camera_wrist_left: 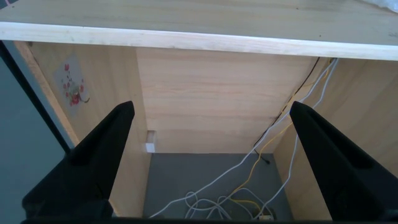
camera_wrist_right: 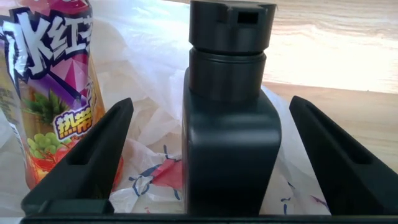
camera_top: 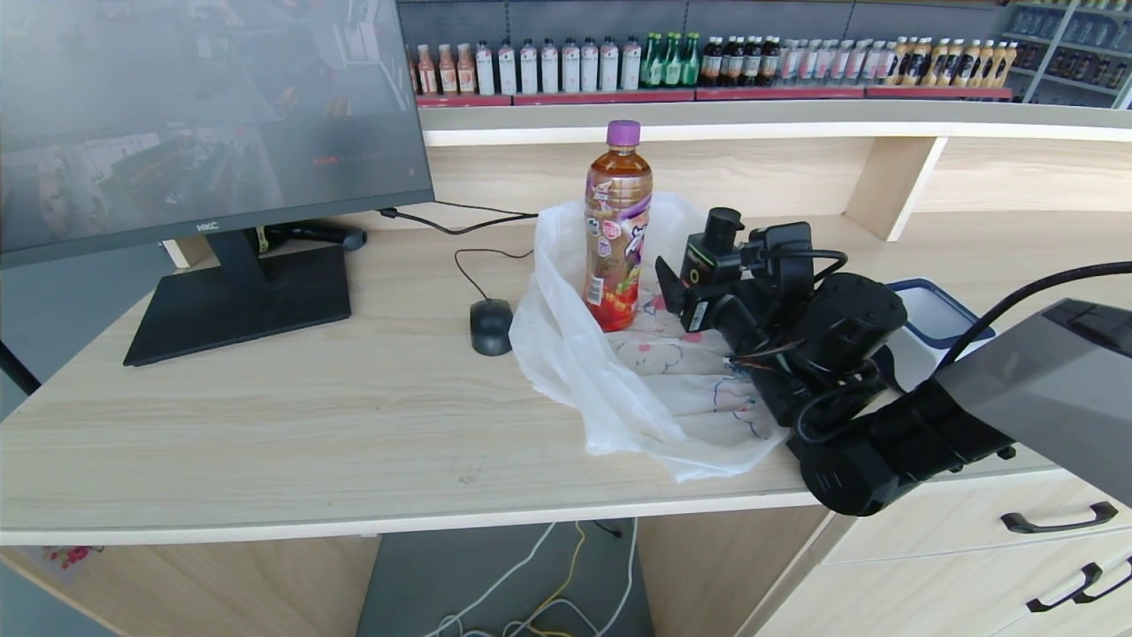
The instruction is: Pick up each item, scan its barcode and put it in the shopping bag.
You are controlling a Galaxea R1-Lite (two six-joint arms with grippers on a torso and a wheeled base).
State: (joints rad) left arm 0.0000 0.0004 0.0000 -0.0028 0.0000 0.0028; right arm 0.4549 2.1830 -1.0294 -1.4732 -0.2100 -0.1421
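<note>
Left gripper (camera_wrist_left: 211, 107): is just in front of the front edge of the bench (camera_top: 309, 425), jaws spread, nothing between them. Loose cables (camera_wrist_left: 230, 186) lie on the floor beyond it.

Right gripper (camera_wrist_right: 211, 101): over the right half of the bench, above the shopping bag (camera_top: 610, 380). Jaws spread, one on each side of a black container (camera_wrist_right: 230, 143) with a round cap. We see a gap on both sides, so no grip yet.

The bag lies limp and crumpled near the front edge. The tea bottle (camera_top: 617, 230) stands upright at the bag's far side, just beside the black container. We cannot tell whether it is inside the bag or only standing on it.

Risks, as we judge them:
- One jaw sits near the bottle, so a sideways shift could knock this tall bottle over.
- Closing off-centre could tip the black container.
- Nothing holds the bag's mouth open, so an item lowered there may land on the plastic and slide off.

Count: one bag, one tea bottle, one black container, one mouse (camera_top: 491, 326), one monitor (camera_top: 203, 115) at the far left corner, and one blue-rimmed tray (camera_top: 937, 314) behind the right arm. A row of many bottles stands on the shelf (camera_top: 707, 93) beyond the bench.
</note>
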